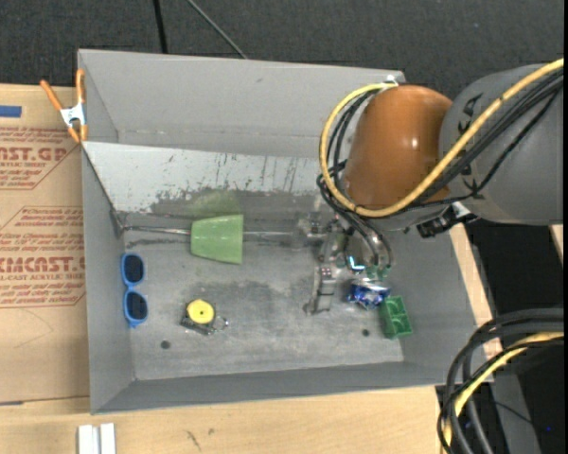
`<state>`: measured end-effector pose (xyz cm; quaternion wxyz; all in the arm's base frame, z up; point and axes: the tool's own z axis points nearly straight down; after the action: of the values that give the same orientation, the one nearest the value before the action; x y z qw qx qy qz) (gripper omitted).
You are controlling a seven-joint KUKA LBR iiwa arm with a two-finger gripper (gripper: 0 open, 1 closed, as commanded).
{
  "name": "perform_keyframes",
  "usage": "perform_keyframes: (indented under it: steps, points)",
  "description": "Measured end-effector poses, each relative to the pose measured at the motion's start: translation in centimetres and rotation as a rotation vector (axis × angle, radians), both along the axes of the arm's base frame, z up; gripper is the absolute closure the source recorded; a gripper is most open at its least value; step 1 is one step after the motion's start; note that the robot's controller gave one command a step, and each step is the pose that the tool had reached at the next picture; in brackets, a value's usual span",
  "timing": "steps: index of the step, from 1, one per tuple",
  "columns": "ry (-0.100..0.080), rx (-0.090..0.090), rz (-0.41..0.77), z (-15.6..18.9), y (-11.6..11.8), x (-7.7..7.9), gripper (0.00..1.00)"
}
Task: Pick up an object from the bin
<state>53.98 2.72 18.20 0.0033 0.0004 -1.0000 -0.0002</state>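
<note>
My gripper hangs low over the right part of the bin floor, under the orange wrist cover. Just to its right lies a small blue and white crumpled thing, close to the gripper or touching it. A green block rests beside that, nearer the bin's right wall. A pale green cup lies on its side to the left of the gripper, well apart from it.
A yellow round thing lies on the floor at front left. A pair of blue sunglasses rests against the left wall. The arm and its cables cover the bin's right back corner.
</note>
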Motion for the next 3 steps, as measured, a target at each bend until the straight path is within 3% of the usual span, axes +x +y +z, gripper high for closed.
perform_keyframes:
  steps: [1, 2, 3]
  points:
    - [-0.009, -0.003, -0.065, -2.4, -9.1, 2.6, 0.0]
    - [-0.003, -0.003, -0.221, -9.3, -16.8, 2.2, 0.0]
    - [-0.01, -0.002, -0.216, -8.9, -16.6, 2.4, 1.0]
